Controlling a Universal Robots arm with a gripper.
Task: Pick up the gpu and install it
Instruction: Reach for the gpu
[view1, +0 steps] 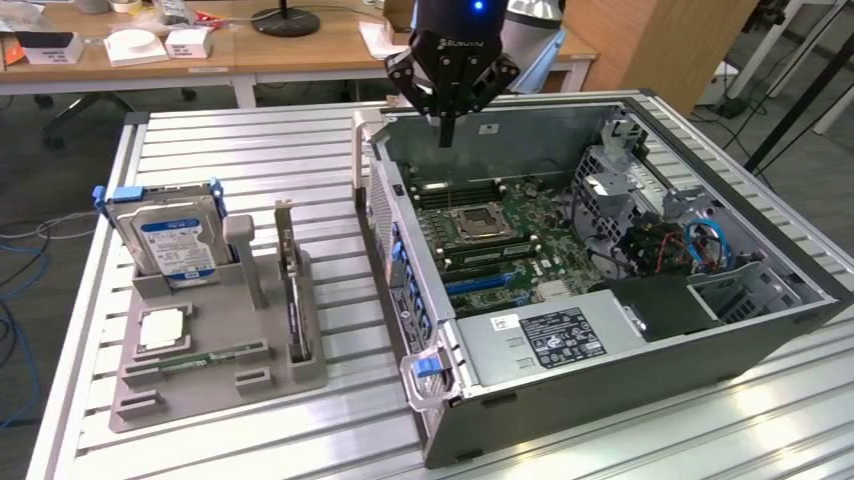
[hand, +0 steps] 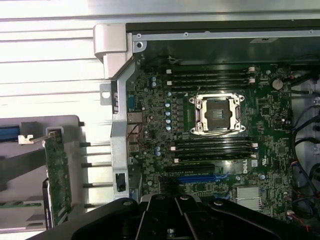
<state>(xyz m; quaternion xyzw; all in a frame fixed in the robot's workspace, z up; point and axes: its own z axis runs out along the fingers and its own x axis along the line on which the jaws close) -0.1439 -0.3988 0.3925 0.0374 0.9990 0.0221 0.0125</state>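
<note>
Standing upright in gray holder (view1: 200, 385): gpu (view1: 296, 305)

Beneath the pincer (view1: 447, 138) the case (view1: 747, 330) is left uncovered, and the motherboard (view1: 487, 235) can be reached from above. Between the pincer and the gpu (view1: 296, 310), passage is clear above the case wall (view1: 380, 210). The hard drive (view1: 171, 240) is seen near the gpu.

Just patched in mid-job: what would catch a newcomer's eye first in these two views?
The open computer case dominates the exterior view's right, its motherboard exposed with the CPU socket in the middle. The black gripper hangs shut over the case's far edge, holding nothing. On the exterior view's left, the gpu stands on edge in a grey holder beside the hard drive.
</note>
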